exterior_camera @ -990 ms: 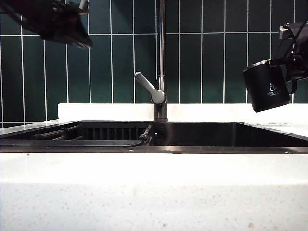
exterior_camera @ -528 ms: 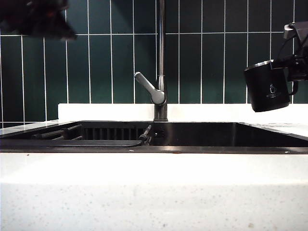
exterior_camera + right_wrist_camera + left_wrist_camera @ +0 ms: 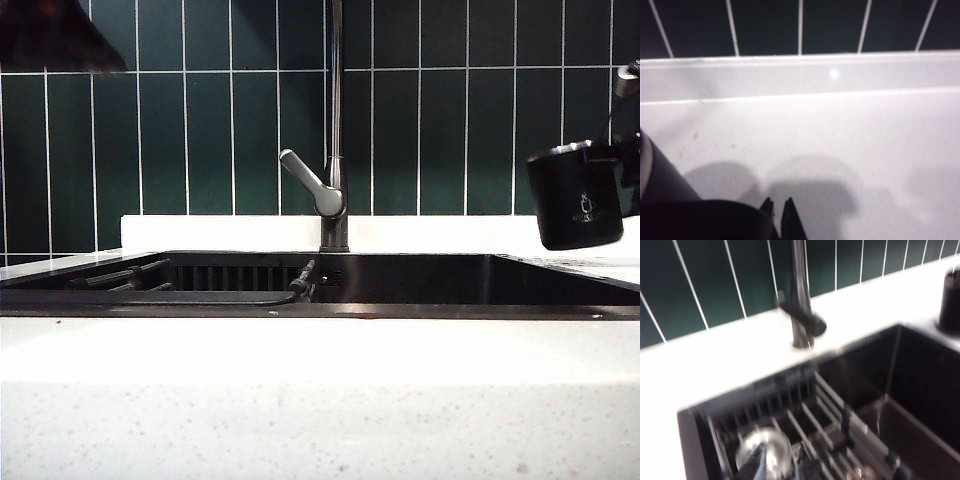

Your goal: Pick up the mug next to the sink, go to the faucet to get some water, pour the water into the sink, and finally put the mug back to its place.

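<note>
Carried rightward and lower, the mug (image 3: 580, 196) hangs at the frame's right edge above the surface (image 3: 320, 390), handle pinched in the clenched right pincer (image 3: 777, 206), wanting a level, gentle set-down, while the left pincer, grip unreadable, withdraws upper left.

Black mug (image 3: 578, 197) held aloft, slightly tilted, right of sink (image 3: 420, 280)
</note>
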`<action>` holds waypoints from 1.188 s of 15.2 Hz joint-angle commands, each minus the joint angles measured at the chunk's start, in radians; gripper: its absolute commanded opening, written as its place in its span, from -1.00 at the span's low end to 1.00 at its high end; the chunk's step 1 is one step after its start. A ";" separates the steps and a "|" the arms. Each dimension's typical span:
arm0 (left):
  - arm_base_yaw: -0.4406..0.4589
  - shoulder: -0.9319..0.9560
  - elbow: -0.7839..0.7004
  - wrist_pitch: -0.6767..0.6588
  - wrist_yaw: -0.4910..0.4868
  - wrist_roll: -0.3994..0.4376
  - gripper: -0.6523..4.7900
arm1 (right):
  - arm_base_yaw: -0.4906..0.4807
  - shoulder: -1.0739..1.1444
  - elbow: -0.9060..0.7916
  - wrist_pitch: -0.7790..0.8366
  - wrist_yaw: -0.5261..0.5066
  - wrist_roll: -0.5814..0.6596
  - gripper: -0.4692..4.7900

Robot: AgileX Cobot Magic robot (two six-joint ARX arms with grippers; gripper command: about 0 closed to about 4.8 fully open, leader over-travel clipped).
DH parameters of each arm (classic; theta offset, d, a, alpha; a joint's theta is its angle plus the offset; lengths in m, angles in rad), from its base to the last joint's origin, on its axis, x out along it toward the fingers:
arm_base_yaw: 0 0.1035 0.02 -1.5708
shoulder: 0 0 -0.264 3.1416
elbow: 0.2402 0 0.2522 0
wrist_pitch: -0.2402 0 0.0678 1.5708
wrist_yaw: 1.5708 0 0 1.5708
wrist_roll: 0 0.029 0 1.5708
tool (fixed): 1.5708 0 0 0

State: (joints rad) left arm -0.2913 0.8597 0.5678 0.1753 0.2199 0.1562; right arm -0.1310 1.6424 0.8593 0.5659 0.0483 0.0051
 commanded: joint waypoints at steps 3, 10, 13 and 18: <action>0.000 -0.051 0.002 -0.026 0.002 -0.007 -0.45 | -0.001 -0.009 -0.022 -0.005 -0.003 0.053 -0.62; 0.000 -0.061 0.002 -0.052 0.047 -0.018 -0.45 | -0.002 -0.105 -0.034 -0.215 0.002 0.043 -0.37; 0.000 -0.077 0.002 -0.125 0.050 -0.018 -0.45 | -0.002 -0.183 -0.034 -0.346 0.001 0.045 -0.38; 0.000 -0.212 0.002 -0.331 0.052 -0.006 -0.57 | 0.006 -0.399 -0.071 -0.571 -0.007 0.082 -0.48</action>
State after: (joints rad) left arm -0.2913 0.6712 0.5678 -0.1154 0.2687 0.1440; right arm -0.1314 1.2705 0.7986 0.0101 0.0479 0.0681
